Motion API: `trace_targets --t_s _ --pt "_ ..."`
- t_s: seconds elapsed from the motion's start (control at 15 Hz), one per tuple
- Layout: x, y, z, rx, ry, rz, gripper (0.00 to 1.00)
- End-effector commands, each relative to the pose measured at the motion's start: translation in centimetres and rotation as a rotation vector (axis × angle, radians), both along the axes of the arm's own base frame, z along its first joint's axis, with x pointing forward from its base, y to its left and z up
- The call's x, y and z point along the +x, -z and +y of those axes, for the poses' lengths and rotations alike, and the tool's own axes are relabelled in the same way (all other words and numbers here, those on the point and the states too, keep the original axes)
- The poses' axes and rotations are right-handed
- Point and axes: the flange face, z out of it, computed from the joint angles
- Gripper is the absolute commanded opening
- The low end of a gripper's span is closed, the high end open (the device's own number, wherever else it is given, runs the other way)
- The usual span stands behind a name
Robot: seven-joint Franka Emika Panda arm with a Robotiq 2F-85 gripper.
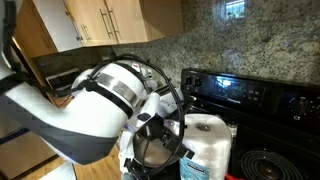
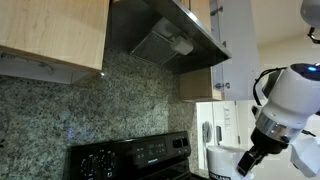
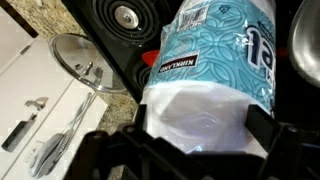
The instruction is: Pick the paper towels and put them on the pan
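The paper towels are a big white roll in clear wrap with teal-blue print. They fill the middle of the wrist view, with the white end toward the camera. In an exterior view the roll stands upright on the stove. My gripper is open, with one black finger on each side of the roll's near end, and I cannot tell whether they touch it. A grey round rim at the right edge looks like the pan. In an exterior view the pan sits left of the roll, partly hidden by my wrist.
A glass lid leans against a white upright panel, and utensils hang on it. Black coil burners sit beside the roll, with a small red piece against it. The stove's back panel and a range hood are behind.
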Motion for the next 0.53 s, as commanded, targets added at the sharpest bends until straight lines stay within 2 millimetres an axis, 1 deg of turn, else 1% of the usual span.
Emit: trace_targets --t_s 0.0,0.13,0.47 --pt "2.4 0.4 0.3 -0.052 -0.004 -0.08 1.0" --pt "3.0 0.8 0.4 -0.052 -0.014 -0.1 1.0" --pt "3.8 2.0 1.5 0.002 -0.075 -0.092 1.0"
